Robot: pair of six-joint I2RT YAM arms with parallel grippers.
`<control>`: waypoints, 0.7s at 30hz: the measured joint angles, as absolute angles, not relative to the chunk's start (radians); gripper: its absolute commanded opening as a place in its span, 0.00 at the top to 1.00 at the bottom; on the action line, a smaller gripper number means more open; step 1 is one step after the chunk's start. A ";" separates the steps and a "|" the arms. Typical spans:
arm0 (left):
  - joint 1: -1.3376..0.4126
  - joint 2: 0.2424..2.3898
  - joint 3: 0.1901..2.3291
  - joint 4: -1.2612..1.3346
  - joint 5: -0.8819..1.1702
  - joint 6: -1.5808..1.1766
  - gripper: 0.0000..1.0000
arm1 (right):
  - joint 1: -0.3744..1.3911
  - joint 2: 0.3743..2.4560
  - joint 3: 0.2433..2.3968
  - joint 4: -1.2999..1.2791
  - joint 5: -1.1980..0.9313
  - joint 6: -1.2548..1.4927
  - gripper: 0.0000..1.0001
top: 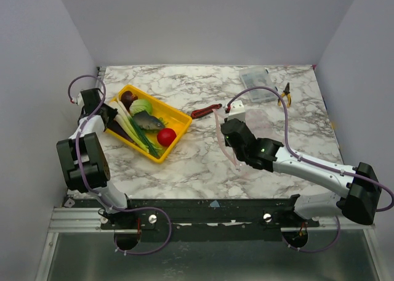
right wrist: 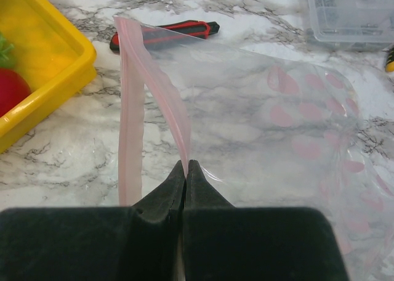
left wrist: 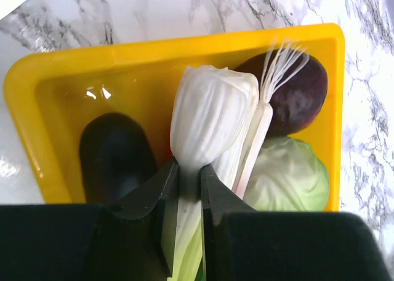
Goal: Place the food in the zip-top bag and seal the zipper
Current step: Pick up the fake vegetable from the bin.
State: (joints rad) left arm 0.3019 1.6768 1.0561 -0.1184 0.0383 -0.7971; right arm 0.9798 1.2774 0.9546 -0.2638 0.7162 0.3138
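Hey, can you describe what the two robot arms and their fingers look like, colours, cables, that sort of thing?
Both arms mix white link sections with chunky black joint housings. The left arm and right arm each carry a looping purple cable. The right arm shows a small red light near its wrist. In the wrist views the left gripper and right gripper have matte black, wedge-shaped fingers tapering to thin tips.

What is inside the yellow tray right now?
Stalks, cabbage, fish, tomato and eggplant lie in the yellow tray; anything beneath them is covered.
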 measured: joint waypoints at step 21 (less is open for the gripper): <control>0.304 1.175 0.953 -0.152 -0.030 -0.789 1.00 | 0.980 1.282 0.957 -0.263 0.704 0.332 1.00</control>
